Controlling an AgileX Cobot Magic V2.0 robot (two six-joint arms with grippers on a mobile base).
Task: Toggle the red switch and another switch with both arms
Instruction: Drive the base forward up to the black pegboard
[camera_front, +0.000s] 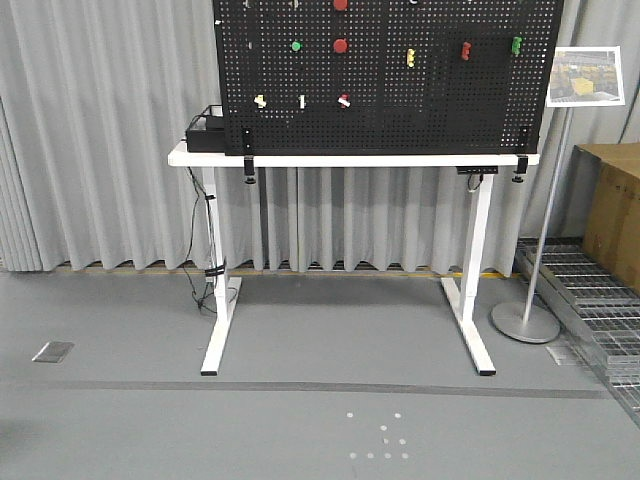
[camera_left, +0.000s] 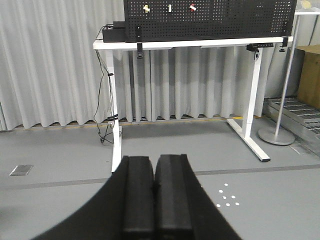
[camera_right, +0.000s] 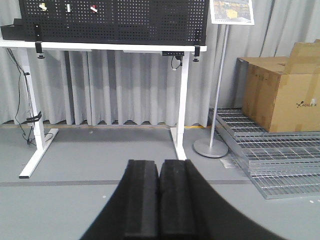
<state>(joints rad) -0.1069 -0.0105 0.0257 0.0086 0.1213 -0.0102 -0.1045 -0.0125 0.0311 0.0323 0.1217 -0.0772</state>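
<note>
Front view: the red switch (camera_front: 344, 101) and pale switch (camera_front: 260, 101) sit near the pegboard's (camera_front: 450, 100) lower edge, left half. A white lever (camera_front: 302, 101) between them invites a wrong hit.

Left wrist view: the left gripper (camera_left: 155, 200) is pressed together, well apart from the pegboard.

Right wrist view: the right gripper (camera_right: 159, 200) is likewise closed. The box (camera_right: 280, 95) hides its contents.

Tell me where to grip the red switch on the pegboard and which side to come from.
Take the red switch by its free, whitish tip, coming straight from the front. It is a small lever standing out from the upright pegboard, so only the front is open; the board blocks the back. Its tilt is too small to tell here.
</note>
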